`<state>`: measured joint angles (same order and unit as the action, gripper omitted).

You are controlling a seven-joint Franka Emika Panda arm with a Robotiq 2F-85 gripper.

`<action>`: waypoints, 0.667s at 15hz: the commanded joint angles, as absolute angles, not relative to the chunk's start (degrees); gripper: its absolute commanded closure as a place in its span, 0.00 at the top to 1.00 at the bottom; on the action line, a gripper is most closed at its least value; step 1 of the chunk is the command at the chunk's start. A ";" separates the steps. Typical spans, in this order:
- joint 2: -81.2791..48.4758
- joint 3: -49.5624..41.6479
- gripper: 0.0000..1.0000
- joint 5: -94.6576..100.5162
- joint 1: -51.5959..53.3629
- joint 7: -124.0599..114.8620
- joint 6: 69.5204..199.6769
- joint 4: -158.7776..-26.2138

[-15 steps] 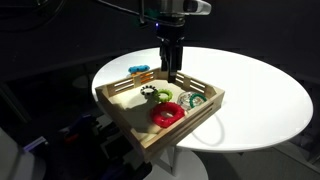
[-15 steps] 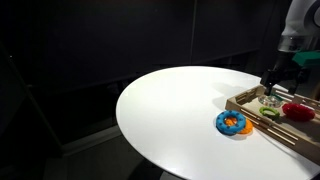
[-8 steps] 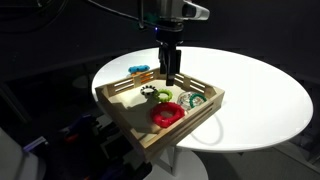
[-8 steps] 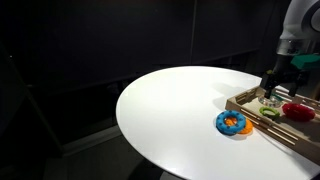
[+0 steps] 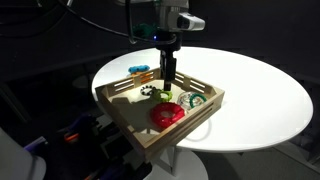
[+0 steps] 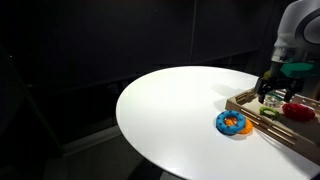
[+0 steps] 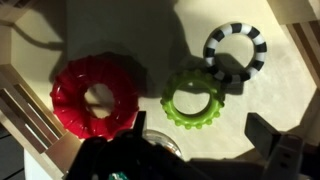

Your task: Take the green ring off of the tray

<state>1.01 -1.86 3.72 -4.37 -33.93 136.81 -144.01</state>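
Note:
The green ring (image 7: pixel 193 98) lies flat on the floor of the wooden tray (image 7: pixel 28 118), between the bigger red ring (image 7: pixel 98 95) and a black-and-white ring (image 7: pixel 236 50). In an exterior view the green ring (image 5: pixel 164 96) shows in the middle of the tray (image 5: pixel 120 91). My gripper (image 7: pixel 200 135) hangs open and empty just above the ring, a finger on each side, touching nothing. In both exterior views the gripper (image 5: pixel 170 80) (image 6: pixel 272 96) points straight down into the tray.
A clear ring (image 5: pixel 192 99) with a darker green part lies near a corner of the tray. A blue ring and an orange ring (image 6: pixel 232 122) lie on the round white table (image 6: pixel 170 105) outside the tray. The tray's raised slotted walls surround the rings. The tray overhangs the table edge.
My gripper has moved down a little into the tray and slightly sideways toward the green ring. The rings have not moved.

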 commanded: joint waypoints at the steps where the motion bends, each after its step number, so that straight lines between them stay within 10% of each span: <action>1: -0.13 -1.77 1.00 3.48 -3.37 -37.98 140.85 -144.69; 10: -3.07 -2.43 0.95 3.25 -2.20 -40.95 148.18 -146.39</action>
<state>-2.68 -1.86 3.72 -2.77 -39.68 146.24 -145.74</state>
